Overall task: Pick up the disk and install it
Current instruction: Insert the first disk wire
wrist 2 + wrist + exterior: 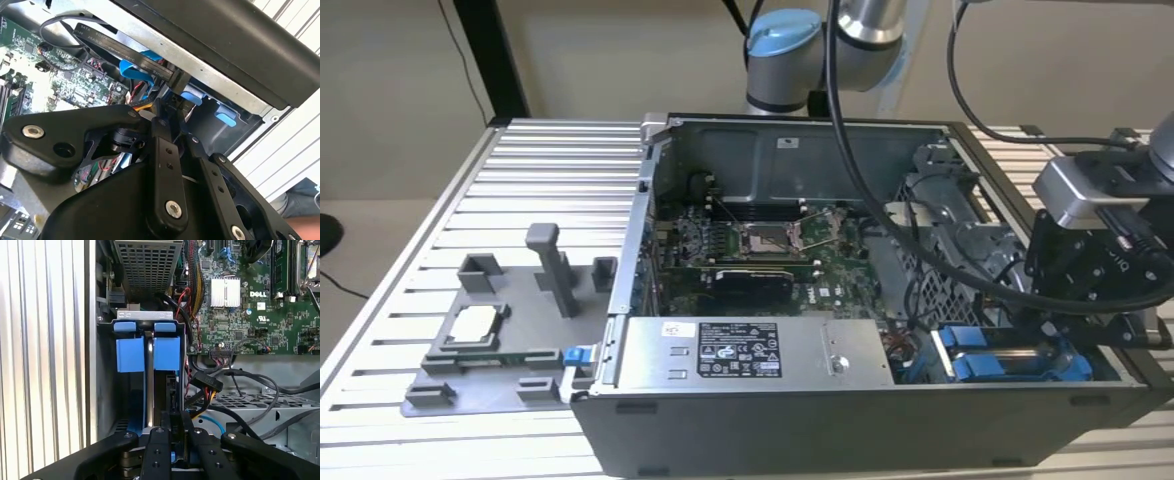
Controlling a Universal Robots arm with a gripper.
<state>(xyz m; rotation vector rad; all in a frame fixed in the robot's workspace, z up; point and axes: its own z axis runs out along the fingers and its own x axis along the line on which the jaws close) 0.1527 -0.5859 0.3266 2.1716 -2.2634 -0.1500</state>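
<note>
Black linkage bars of the tool (pixel 177 432) crowd the foreground in both wrist views, and they run close together toward a narrow point. In the first wrist view that point sits at the near end of the disk (pixel 150 385), which stands on edge in the drive bay (pixel 105 385): a thin grey metal strip between two bright blue bracket tabs. The fingers look drawn in beside that edge, so the tool reads as shut next to the disk, not holding it.

Standing the disk on edge suits the bay, whose slots are vertical, and the blue tabs face outward where they can be reached. From the exterior view, the tool (pixel 1067 330) hangs over the corner of the open computer case (pixel 854 420) at that view's right, right above the blue bracket parts (pixel 987 352). That fits the disk being already inside its slot, judged as seated or nearly so.

Black cables (pixel 225 382) and the motherboard (pixel 260 300) lie just beside the bay. Well apart, on the slatted surface (pixel 520 180), a grey fixture (pixel 487 350) carries a small square chip (pixel 471 325).
</note>
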